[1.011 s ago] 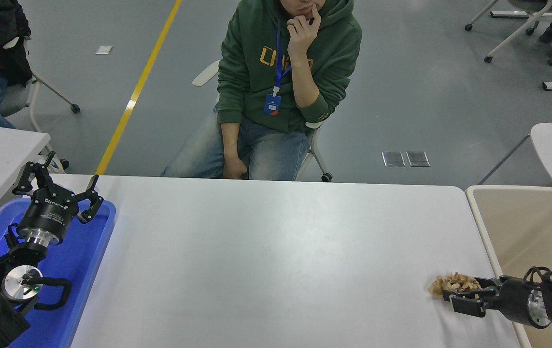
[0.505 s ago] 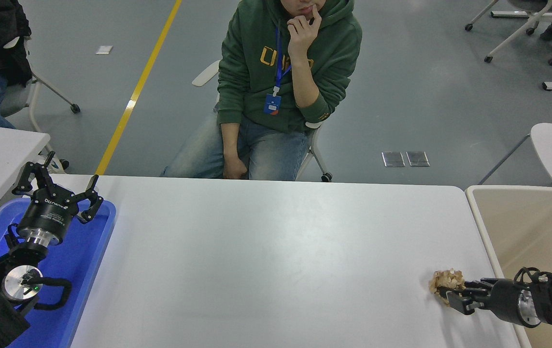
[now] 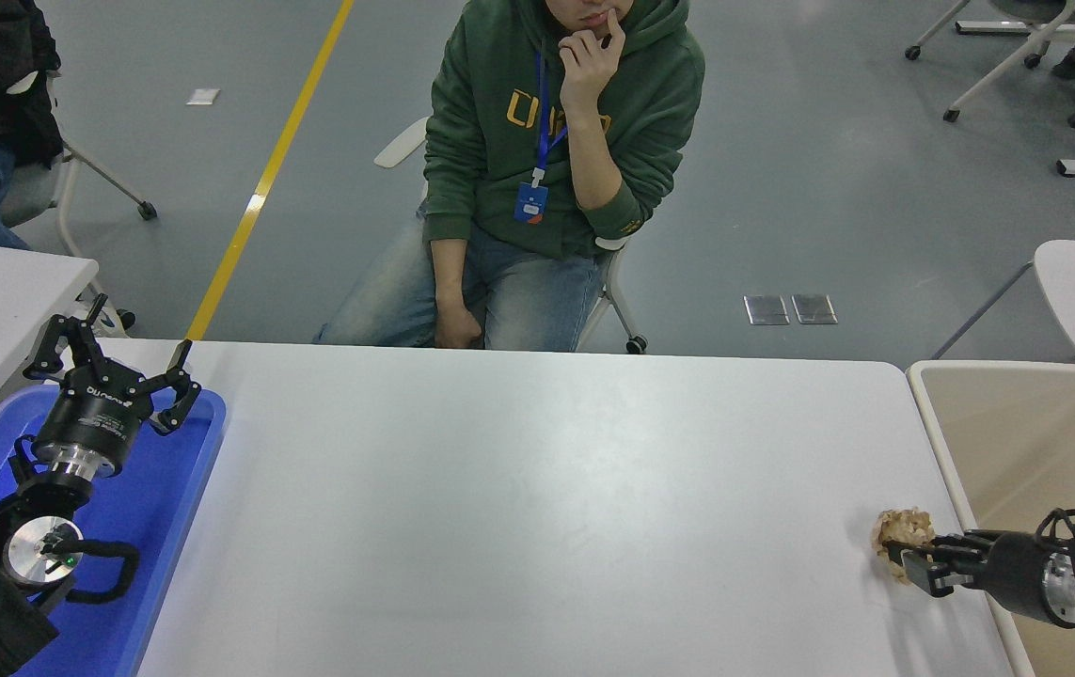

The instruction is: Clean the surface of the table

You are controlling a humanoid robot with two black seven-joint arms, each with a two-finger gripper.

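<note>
- The white table surface fills the middle of the scene, running from the near edge to a straight far edge, with grey floor beyond it.
- Nearest at the lower right, the right gripper reaches in low over the tabletop, its fingers closed around a crumpled tan wad close to the table's right edge.
- Just beside that edge stands a beige bin.
- At the lower left, the left arm sits parked over a blue tray; the left gripper points away with its fingers spread wide and nothing between them.
- Behind the tray, a smaller white table shows at the left edge.
- At the far side, a person in a green hoodie sits facing the table, one hand raised to the chin.
- A yellow line crosses the floor farther back.
- Chair legs on castors stand at the upper right.
</note>
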